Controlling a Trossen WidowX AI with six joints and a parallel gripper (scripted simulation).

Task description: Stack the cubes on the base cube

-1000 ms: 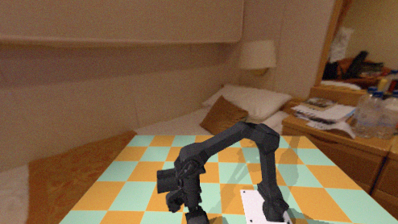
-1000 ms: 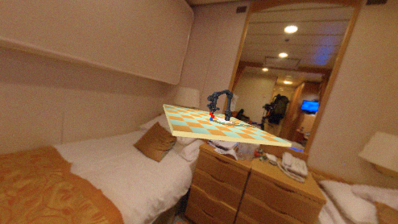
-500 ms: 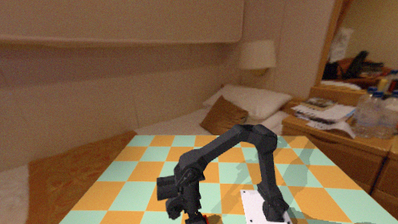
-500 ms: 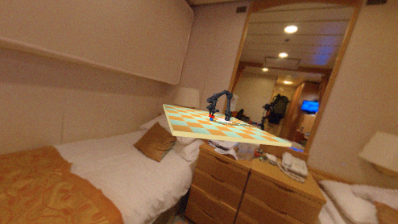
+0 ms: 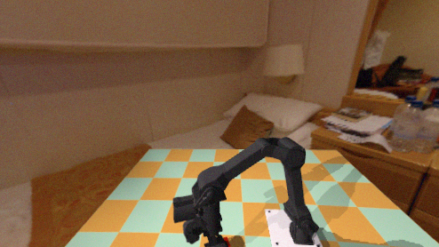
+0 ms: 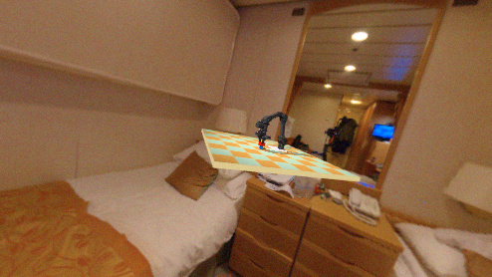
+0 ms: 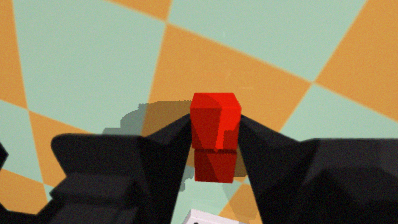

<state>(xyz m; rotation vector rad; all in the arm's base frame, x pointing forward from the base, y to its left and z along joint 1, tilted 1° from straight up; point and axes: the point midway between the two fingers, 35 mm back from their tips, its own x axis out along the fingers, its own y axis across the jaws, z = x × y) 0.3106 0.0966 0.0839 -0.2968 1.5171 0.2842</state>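
Note:
My gripper (image 7: 214,119) (image 5: 216,239) is shut on a red cube (image 7: 215,117) and holds it low over the checkered table (image 5: 147,188) (image 7: 90,60), at the bottom edge of the top view. There only a sliver of the red cube (image 5: 226,240) shows past the fingers. In the wrist view a second, darker red face (image 7: 215,167) shows directly beneath the held cube; I cannot tell whether they touch. The base cube is hidden in the wrist view. In the exterior view the gripper (image 6: 261,141) is tiny, with red and blue specks at its tip.
The arm's white mounting plate (image 5: 279,222) (image 7: 207,218) lies just right of the gripper, with the arm (image 5: 267,155) arching over from it. The table's near edge is cut off in the top view.

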